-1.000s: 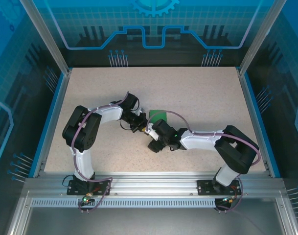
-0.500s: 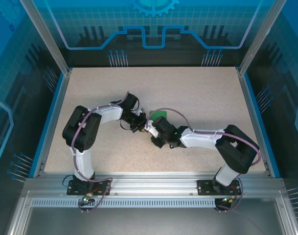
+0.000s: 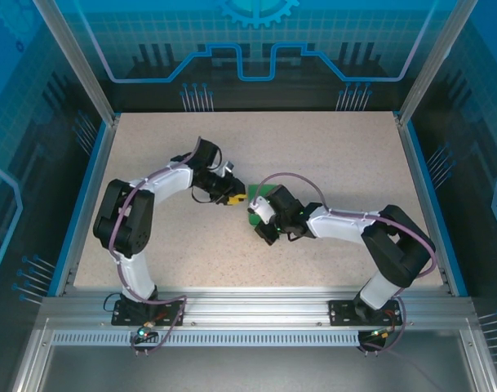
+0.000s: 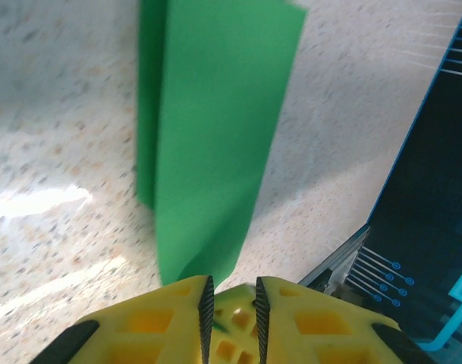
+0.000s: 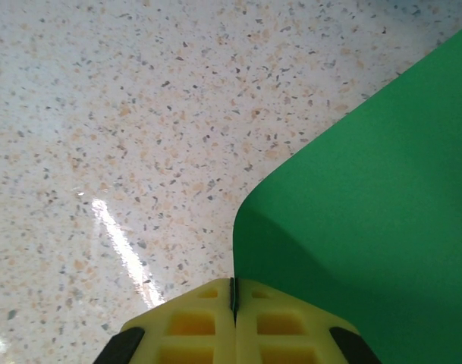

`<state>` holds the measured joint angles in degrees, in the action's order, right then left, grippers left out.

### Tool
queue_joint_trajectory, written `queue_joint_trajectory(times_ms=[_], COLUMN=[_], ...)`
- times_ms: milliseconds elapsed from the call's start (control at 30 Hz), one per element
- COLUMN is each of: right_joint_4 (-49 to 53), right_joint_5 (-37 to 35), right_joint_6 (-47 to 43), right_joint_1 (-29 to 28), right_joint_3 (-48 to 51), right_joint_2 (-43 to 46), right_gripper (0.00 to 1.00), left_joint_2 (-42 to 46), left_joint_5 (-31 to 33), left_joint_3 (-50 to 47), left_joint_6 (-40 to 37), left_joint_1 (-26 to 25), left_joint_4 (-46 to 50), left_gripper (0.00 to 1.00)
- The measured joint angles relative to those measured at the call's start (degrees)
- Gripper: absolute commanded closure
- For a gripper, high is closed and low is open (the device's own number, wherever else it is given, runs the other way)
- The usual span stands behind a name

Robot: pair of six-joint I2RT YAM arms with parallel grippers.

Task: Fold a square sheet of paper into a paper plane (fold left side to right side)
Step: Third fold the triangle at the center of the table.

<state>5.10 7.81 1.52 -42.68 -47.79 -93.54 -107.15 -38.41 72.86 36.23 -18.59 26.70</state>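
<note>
Changed vs earlier: R gripper (image 3: 259, 216) stayed by the paper and went from wide apart to clamped. L arm swung its elbow out to the left, and the L gripper (image 3: 236, 198) jaws cracked apart a bit after being fully closed.
Paper: square sheet of paper (image 3: 267, 193), green, folded to a narrow strip, lying mid-table right btw the two grippers.
Paper, L wrist cam: strip (image 4: 215, 136) runs straight away from the fingers. One layer sits offset, so a darker band shows along its left edge. Bit blurry tbh.
Paper, R wrist cam: sheet (image 5: 382, 197) curls up off the table on the right side and down into the pinch.
R gripper: yellow fingers pressed tight together (image 5: 233, 292) w/ a thin green edge caught in the seam, so it's gripping the sheet.
L gripper: jaws parted by a narrow gap (image 4: 231, 303), sheet's near end right at the tips. Can't tell if the pads touch it.
Table: speckled beige top (image 3: 338, 155), both arms reaching in from the near edge.
</note>
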Motion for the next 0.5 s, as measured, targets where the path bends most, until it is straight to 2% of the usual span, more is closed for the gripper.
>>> queue_joint_trajectory(times_ms=[267,500], right_joint_4=[-0.07,-0.07], right_joint_5=[6.21,9.16], right_joint_6=[2.64,4.09], right_joint_1=[2.12,3.13], right_joint_3=[-0.66,-0.72], right_joint_2=[-2.64,-3.48], right_gripper=[1.0,1.0], left_joint_2=[-12.79,-20.11], left_joint_5=[0.02,0.26], left_joint_3=[13.51,19.58], left_joint_6=[-3.72,-5.62], left_joint_1=[-3.34,-5.75], left_joint_4=[3.28,6.38], left_gripper=[0.8,0.8])
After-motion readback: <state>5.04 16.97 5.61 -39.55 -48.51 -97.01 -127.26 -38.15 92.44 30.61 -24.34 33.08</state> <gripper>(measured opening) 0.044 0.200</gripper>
